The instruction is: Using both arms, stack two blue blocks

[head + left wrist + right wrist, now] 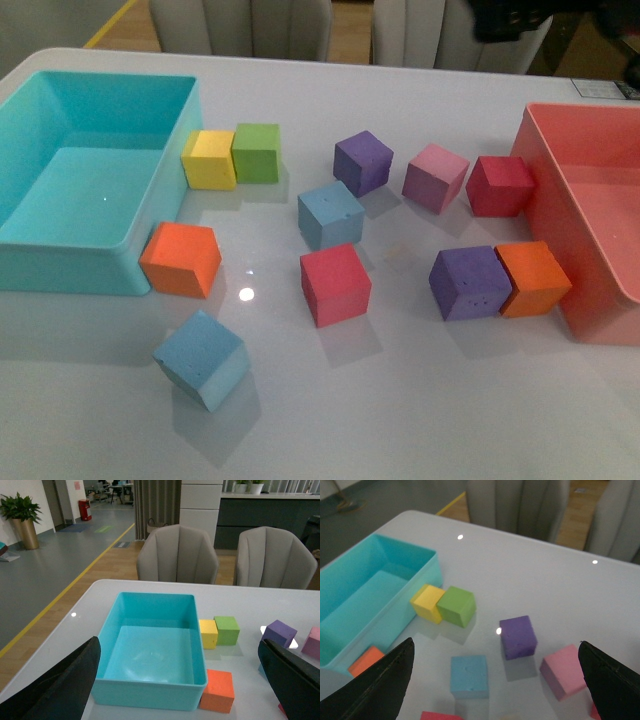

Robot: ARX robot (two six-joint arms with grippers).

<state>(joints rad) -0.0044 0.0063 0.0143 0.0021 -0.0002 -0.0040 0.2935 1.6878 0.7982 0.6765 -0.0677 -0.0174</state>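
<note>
since the central blue block [330, 214] and near blue block [202, 358] look like matte foam, they are judged light, soft and grippy, best pinched gently across opposite faces. the first is found mid-table, the second askew nearer the robot. left gripper [178, 647] and right gripper [496, 647] are seen spread wide, nothing gripped. the near one is missed by both wrist views.

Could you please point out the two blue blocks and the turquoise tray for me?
Centre blue block [332, 228], front view, on its front face.
Near blue block [200, 343], front view, on its top face.
Turquoise tray [70, 268], front view, on its near outer wall.
</note>
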